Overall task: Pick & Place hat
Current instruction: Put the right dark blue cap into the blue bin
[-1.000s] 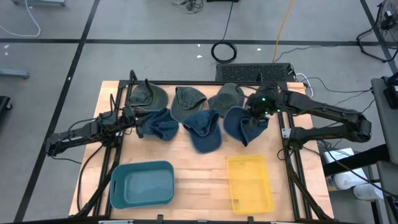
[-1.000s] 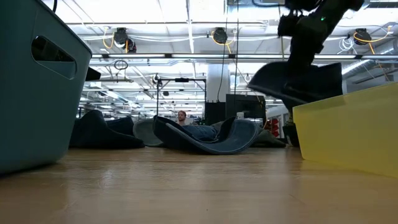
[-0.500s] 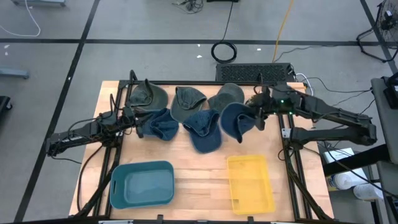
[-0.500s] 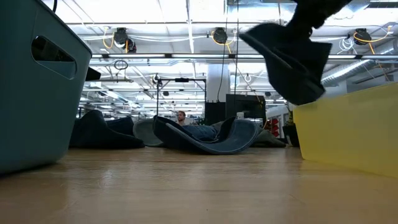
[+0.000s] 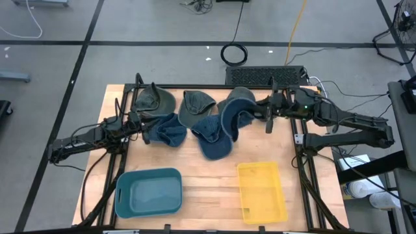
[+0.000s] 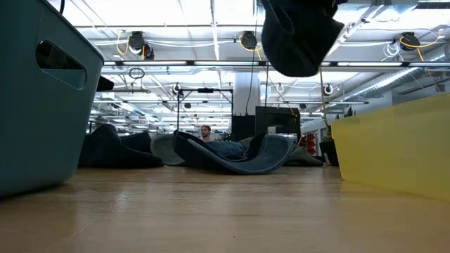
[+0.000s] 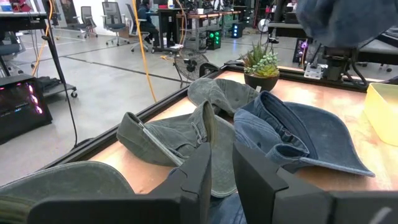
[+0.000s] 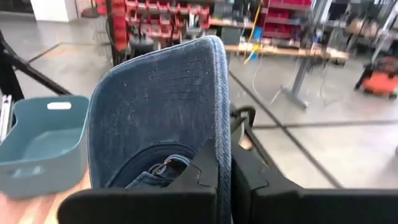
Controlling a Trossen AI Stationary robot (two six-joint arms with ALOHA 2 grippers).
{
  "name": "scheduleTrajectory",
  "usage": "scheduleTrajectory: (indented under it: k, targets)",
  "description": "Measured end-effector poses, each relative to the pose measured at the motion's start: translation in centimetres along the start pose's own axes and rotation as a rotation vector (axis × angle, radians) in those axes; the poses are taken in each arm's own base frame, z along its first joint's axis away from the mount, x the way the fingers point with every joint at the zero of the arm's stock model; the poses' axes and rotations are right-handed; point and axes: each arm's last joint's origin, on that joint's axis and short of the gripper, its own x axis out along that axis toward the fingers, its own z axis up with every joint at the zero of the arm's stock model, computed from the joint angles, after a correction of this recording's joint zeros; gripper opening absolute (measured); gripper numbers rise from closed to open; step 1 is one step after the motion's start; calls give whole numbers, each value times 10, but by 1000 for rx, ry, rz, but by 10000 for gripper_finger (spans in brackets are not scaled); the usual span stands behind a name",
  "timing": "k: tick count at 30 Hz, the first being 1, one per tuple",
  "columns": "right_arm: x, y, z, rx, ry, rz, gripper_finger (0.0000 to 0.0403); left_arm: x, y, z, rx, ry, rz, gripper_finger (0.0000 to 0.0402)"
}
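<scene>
My right gripper [image 5: 265,117] holds a hat [image 5: 235,116] above the table [image 5: 195,170], over the row of hats [image 5: 188,120] at the back. Two bins [image 5: 148,192] sit in front; my left gripper [image 5: 136,123] rests at the row's left end.

I'm in a big open robotics lab or workshop. Polished concrete floor [image 5: 162,26] with taped lines, cables and a coiled cord [image 5: 234,54] lying loose on it. My wooden table [image 5: 201,172] sits in a black metal frame. Level view shows exposed ceiling ducts [image 6: 408,74] and hanging lights [image 6: 247,39], a person [image 6: 205,132] seated far back. Wrist views show office chairs [image 7: 112,15], desks with gear, red parts bins [image 8: 155,18] on shelving.
</scene>
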Motion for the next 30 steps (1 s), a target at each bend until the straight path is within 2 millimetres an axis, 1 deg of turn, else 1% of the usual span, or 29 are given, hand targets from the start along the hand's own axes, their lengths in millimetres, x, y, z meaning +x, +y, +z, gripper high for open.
scheduleTrajectory:
  k: [7,11,15,20,24,27,30]
  targets:
    - [7,0,13,-18,-147,0,0,0,0,0,0,0,0,74]
    - [16,0,20,-21,-243,-6,0,0,0,0,-6,-3,0,74]
    - [28,0,26,-32,-338,-17,0,0,0,3,-90,-25,-2,74]
    - [47,0,26,-43,-396,-25,0,0,-2,3,-292,-24,-66,74]
    - [60,1,22,-63,-402,-28,0,0,-2,5,-406,-34,-62,74]
    - [65,3,21,-66,-425,-22,0,0,-2,6,-575,-39,-69,74]
    - [67,7,23,-105,-459,-17,0,0,-2,6,-767,-33,-83,75]
